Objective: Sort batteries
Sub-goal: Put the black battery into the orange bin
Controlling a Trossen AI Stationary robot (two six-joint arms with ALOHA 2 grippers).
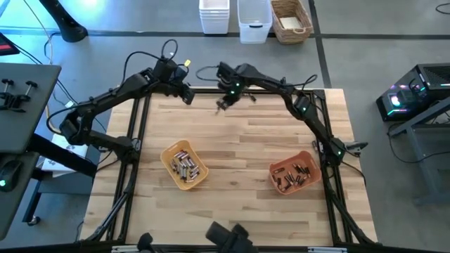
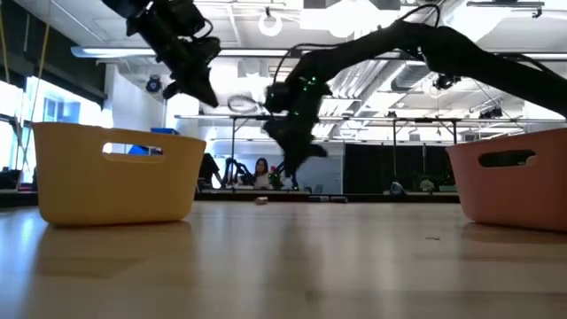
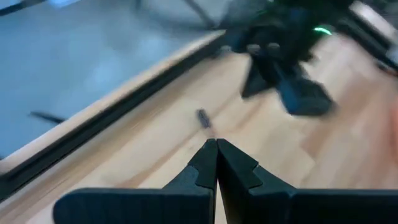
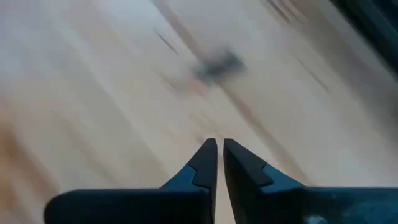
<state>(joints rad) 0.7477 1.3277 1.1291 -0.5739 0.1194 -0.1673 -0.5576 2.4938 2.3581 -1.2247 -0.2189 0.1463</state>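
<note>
The right gripper [image 1: 222, 104] hangs at twelve o'clock over the table [image 1: 246, 140], its fingers nearly together and empty, above a loose battery [image 4: 216, 64]. The left gripper [image 1: 188, 98] waits at eleven o'clock, pinched closed on nothing.

Wooden table [image 1: 239, 147]: yellow tray [image 1: 184, 166], orange tray [image 1: 295, 173], 1 small loose cell, probably battery [image 3: 203, 116].

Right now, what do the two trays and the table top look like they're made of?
Yellow tray and orange tray: likely moulded plastic, matte, with smooth rounded walls and cut-out handles. Table top: wood, pale butcher-block planks with visible grain and a light sheen.
</note>
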